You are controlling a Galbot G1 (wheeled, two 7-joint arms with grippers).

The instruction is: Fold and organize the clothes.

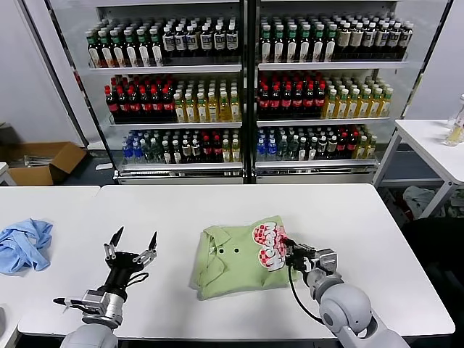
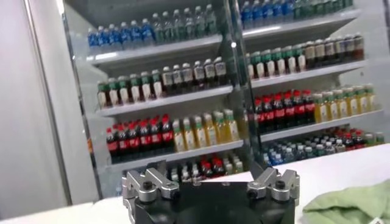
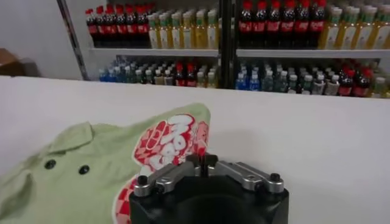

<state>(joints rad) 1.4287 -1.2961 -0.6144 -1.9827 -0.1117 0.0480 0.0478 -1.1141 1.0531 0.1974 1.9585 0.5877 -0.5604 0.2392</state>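
Blue cloth (image 1: 24,244) crumpled on adjoining table at far left, well apart from work.

Left gripper (image 1: 132,248) hovers above white table (image 1: 362,217), fingers spread, holding nothing, left of shirt.

Green polo shirt (image 1: 235,261) lies mid-table, partly folded, collar and buttons up, checkered logo (image 1: 268,245) at right edge.

Right gripper (image 1: 288,253), fingers pressed together, sits at logo edge; whether cloth is pinched, unclear.

Judgement: lift hem low, draw across evenly, avoid bunching.

Bottle shelves (image 1: 246,94) behind, no obstruction.

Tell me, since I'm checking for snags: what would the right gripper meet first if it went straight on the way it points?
The green polo shirt. The right gripper, shut, already sits at its checkered logo, so it would likely push into the cloth at once.
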